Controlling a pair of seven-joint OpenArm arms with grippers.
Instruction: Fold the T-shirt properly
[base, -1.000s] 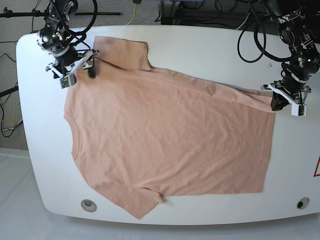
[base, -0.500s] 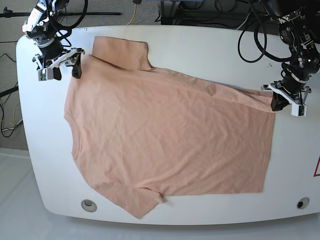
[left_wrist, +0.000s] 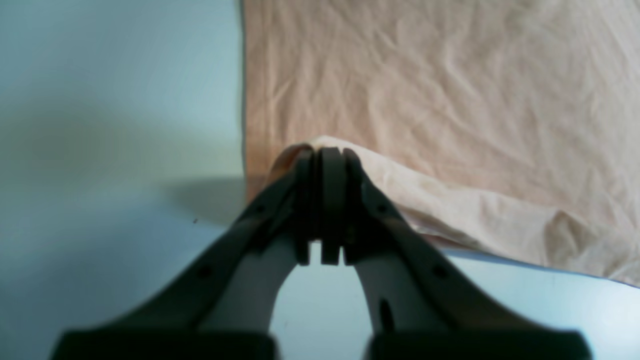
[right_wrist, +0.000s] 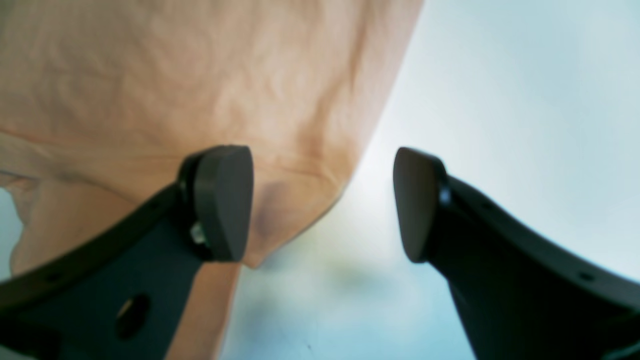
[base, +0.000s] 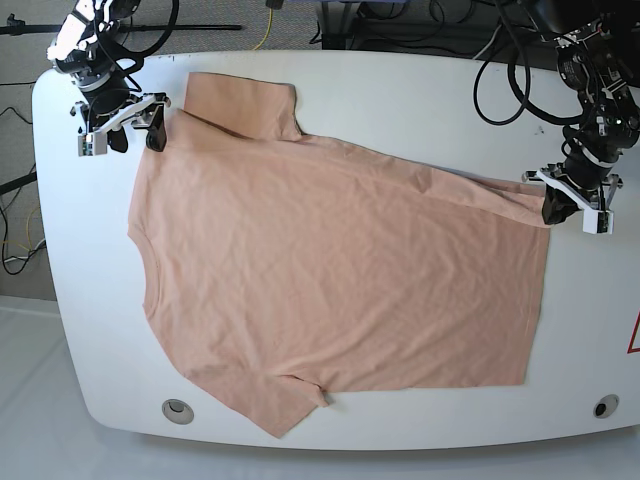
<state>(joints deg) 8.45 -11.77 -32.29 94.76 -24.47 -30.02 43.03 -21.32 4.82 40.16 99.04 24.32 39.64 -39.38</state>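
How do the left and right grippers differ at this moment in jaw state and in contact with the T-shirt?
The left gripper has its jaws shut, pinching the T-shirt at a hem corner; the right gripper stands wide open, holding nothing. The left lifts a ridge of cloth off the table; the right hovers over the shoulder edge by a sleeve. Both sit at the shirt's far edge.

The T-shirt (base: 335, 290) lies spread flat on the table (base: 420, 85), covering most of its width, its hem toward the right of the base view. The left gripper (base: 553, 207) sits at the hem's far corner, and the right gripper (base: 128, 135) beside the far sleeve.
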